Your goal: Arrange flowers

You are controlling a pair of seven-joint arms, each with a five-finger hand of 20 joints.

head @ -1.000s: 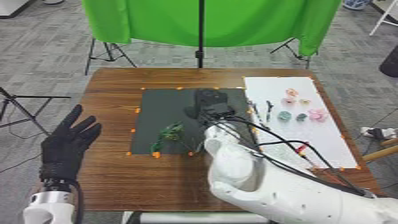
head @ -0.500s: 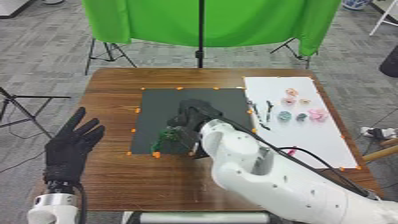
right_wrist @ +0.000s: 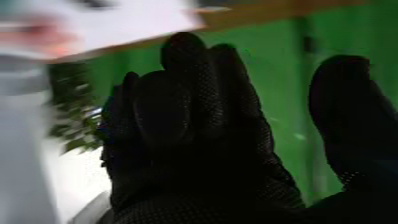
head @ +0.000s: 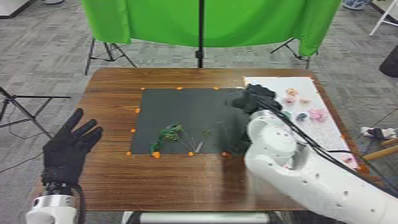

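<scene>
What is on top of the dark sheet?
Green sprigs lie on the dark sheet. The right arm covers part of its right side; anything beneath cannot be seen.

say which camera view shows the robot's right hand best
The right wrist view: the right hand is close up there, fingers curled, thumb apart. The head view shows it smaller, from above, over the white sheet's left edge.

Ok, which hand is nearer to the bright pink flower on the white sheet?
Right: the right hand is left of the bright pink flower, at the edge of the white sheet; the left hand is farther off, left of the dark mat.
</scene>
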